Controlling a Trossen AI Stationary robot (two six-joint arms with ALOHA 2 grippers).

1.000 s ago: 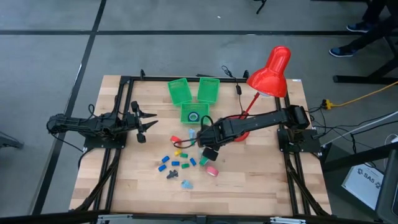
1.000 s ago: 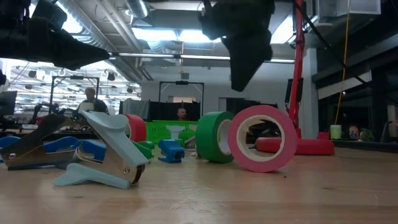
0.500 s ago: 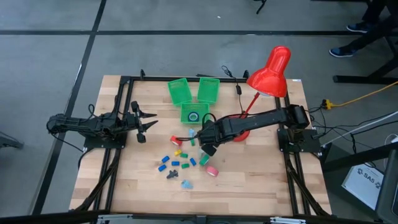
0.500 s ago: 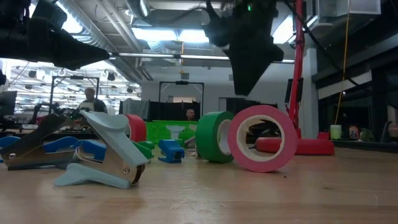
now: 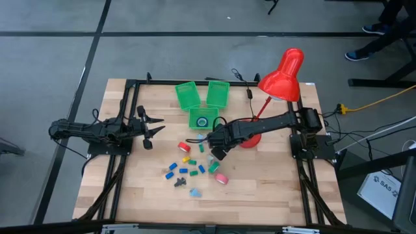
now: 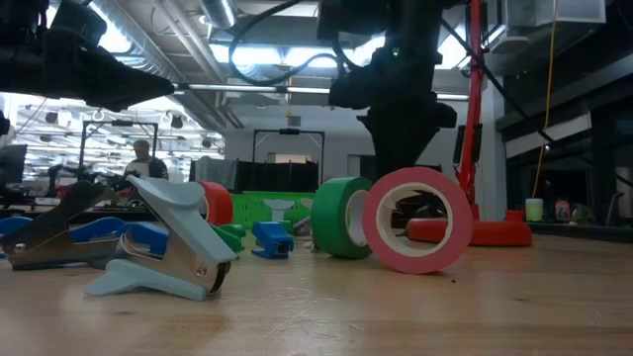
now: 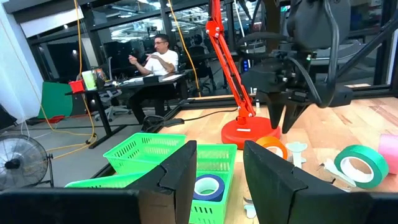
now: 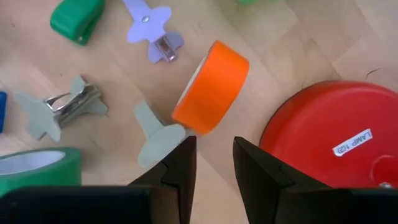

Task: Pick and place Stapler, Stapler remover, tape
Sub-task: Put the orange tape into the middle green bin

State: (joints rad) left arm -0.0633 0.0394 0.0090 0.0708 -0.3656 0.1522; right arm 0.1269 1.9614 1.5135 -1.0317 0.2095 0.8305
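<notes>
Right wrist view looks straight down on the orange tape (image 8: 211,87), which seems to stand on its edge just beside the red lamp base (image 8: 329,137), with a pale staple remover (image 8: 155,137) touching its lower rim; the right end effector (image 8: 212,142) hangs above it, fingers slightly parted and grasping nothing. Done well, this step likely means centring over the roll, widening enough to straddle its width, then descending without clipping the lamp base or dragging the remover along. Over at the desk's (image 5: 273,188) left edge, the left end effector (image 5: 148,128) waits, fingers narrowly parted and empty. Five rolls of tape can be counted: orange, green (image 8: 37,165), pink (image 5: 221,178) and red (image 5: 184,147) on the desk, and a blue one (image 7: 207,186) already lying in the nearest of three green baskets (image 5: 187,95). Three claw-like removers show beneath the right wrist, and a larger pale one (image 6: 163,242) lies close to the low camera; the small blocky staplers scattered mid-desk are too small to count surely
</notes>
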